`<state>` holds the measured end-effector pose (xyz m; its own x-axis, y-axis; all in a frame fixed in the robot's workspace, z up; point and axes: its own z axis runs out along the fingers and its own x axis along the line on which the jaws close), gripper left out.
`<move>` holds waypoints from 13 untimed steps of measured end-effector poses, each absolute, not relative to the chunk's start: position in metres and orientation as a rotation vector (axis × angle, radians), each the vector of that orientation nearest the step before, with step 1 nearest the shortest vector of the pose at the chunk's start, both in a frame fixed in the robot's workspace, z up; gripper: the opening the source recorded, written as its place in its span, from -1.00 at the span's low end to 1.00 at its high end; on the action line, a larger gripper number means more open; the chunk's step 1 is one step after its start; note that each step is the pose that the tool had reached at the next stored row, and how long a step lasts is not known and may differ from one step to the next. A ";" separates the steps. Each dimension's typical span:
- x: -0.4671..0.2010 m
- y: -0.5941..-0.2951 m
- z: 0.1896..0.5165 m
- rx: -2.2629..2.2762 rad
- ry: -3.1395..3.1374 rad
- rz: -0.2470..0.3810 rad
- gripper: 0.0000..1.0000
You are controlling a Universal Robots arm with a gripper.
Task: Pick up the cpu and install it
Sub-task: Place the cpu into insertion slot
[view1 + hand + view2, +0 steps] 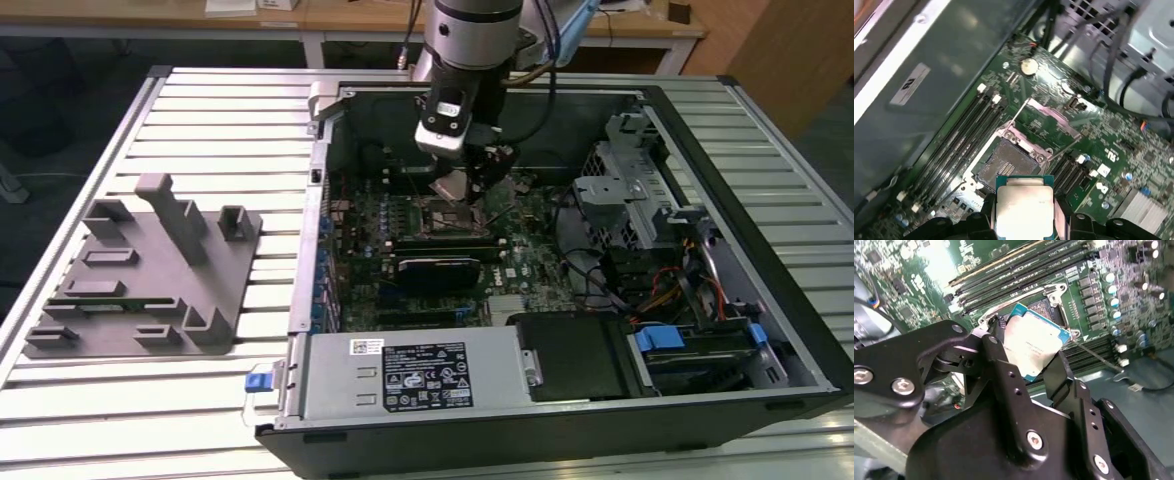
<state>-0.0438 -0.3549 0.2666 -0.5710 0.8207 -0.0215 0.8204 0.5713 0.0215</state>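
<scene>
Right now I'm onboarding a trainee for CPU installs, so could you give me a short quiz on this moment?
1. True or false: the cpu is already seated in the socket.
2. What does the end effector hold? A) a memory stick B) the cpu C) nothing
3. Fill in: in the exterior view, the grey fixture lies on the table on the exterior view's ___ of the computer case.

Key: 1 false, as the cpu is held above the open, empty socket. 2 B. 3 left.
</scene>
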 end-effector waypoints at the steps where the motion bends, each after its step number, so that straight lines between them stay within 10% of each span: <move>1: -0.044 -0.355 0.266 1.466 2.746 0.014 0.09; 13: -0.044 -0.355 0.265 1.754 2.570 0.009 0.09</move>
